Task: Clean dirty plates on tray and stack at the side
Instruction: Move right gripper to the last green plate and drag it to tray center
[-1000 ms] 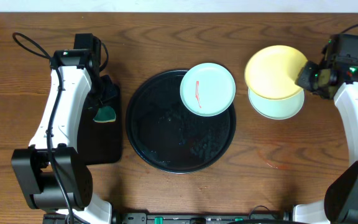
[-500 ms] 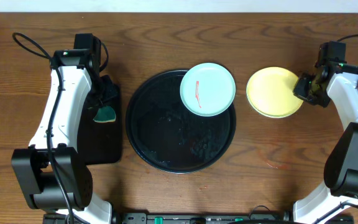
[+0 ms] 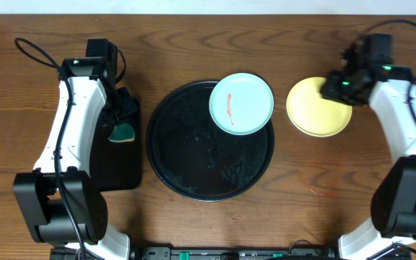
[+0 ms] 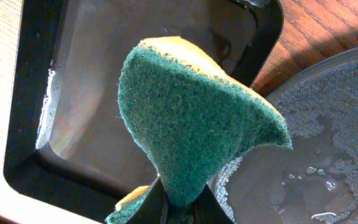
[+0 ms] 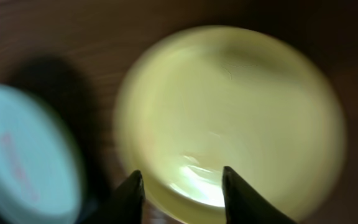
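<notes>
Table: brown wood grain, with a faint red smear at the front right.
Tray: round and black, in the middle of the table. Its floor is wet and beaded with water.
Mint plate: lies on the tray's far right part, over the rim. A thin red streak marks its left half.
Yellow plate: stacked on a second mint plate just right of the tray, apart from the first mint plate.
Right claw: fingers apart, over the yellow plate's far right edge. The wrist view is blurred, but the claw is not touching the plate.
Oblong tray: black, just left of the round tray, with a wet sheen on its floor.
Sponge: green scouring face and yellow back, bent into a curl.
Left claw: clamped on the sponge's lower end, above the oblong tray's right side.
</notes>
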